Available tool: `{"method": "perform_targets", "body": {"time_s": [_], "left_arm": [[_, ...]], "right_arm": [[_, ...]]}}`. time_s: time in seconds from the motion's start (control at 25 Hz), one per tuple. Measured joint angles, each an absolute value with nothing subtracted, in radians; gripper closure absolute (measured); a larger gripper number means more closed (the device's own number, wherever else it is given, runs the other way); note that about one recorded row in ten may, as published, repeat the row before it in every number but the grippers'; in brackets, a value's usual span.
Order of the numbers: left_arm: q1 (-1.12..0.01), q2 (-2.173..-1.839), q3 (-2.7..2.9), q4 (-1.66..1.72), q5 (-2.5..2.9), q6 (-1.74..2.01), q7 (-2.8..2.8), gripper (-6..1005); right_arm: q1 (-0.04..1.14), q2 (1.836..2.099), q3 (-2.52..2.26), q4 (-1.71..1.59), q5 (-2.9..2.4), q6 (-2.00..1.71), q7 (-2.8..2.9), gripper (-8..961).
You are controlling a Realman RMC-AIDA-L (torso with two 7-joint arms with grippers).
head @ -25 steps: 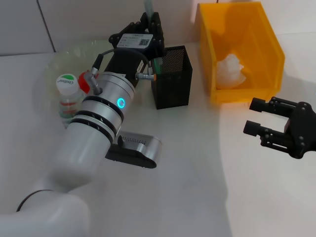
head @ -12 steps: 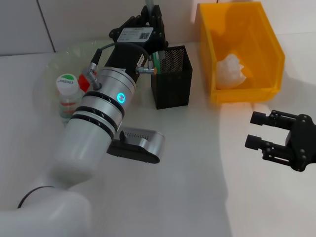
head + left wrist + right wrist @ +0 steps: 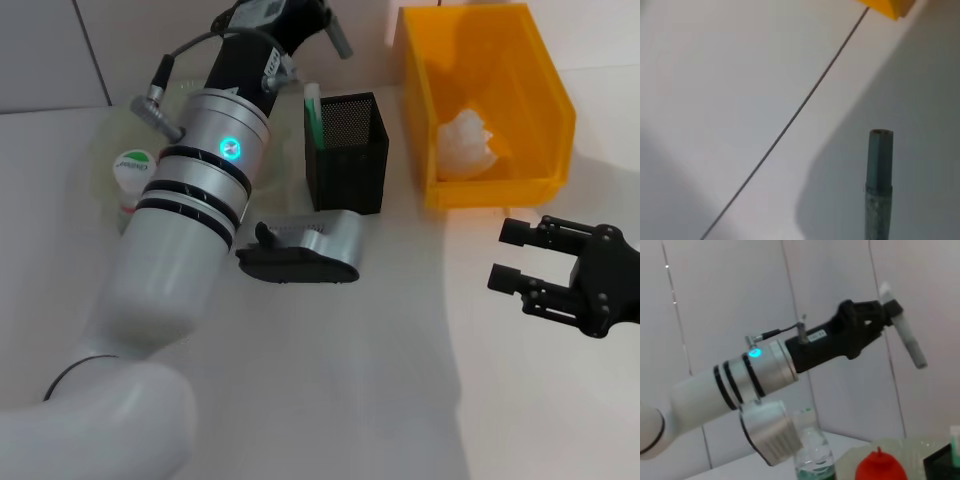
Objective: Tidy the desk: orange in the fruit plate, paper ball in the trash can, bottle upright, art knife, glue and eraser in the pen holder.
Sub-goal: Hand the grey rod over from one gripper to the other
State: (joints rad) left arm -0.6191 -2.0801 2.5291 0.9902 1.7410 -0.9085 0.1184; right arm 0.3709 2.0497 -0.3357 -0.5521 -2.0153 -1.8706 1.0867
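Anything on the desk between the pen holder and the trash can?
No. In the head view the strip between the pen holder and the trash can is bare desk.

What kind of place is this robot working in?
Probably a staged desk: a plain white tabletop against a pale panelled wall, with a square black mesh pen holder and an orange-yellow plastic bin holding crumpled paper.

The left arm (image 3: 190, 200) covers most of the fruit plate (image 3: 105, 165) and hides the bottle (image 3: 130, 175) below its cap. The left tool (image 3: 300, 15) is cut off by the top edge above the pen holder (image 3: 347, 155). The orange is hidden.
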Motion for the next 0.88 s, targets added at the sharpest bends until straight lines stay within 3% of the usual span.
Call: {"method": "perform_targets", "body": {"time_s": [0.24,0.88], "left_arm": [[-0.593,-2.079,2.431,1.06,1.732,-0.881,-0.222,862],[-0.21,-2.067,2.17,1.635,1.58,-0.345,-0.535,862]], "right_arm": [[0.374,2.051,-0.288,-0.525,-1.999,-1.844,1.057,330],[0.397,2.059,-0.26,-0.461,-1.892,-1.817,0.956,330]]}}
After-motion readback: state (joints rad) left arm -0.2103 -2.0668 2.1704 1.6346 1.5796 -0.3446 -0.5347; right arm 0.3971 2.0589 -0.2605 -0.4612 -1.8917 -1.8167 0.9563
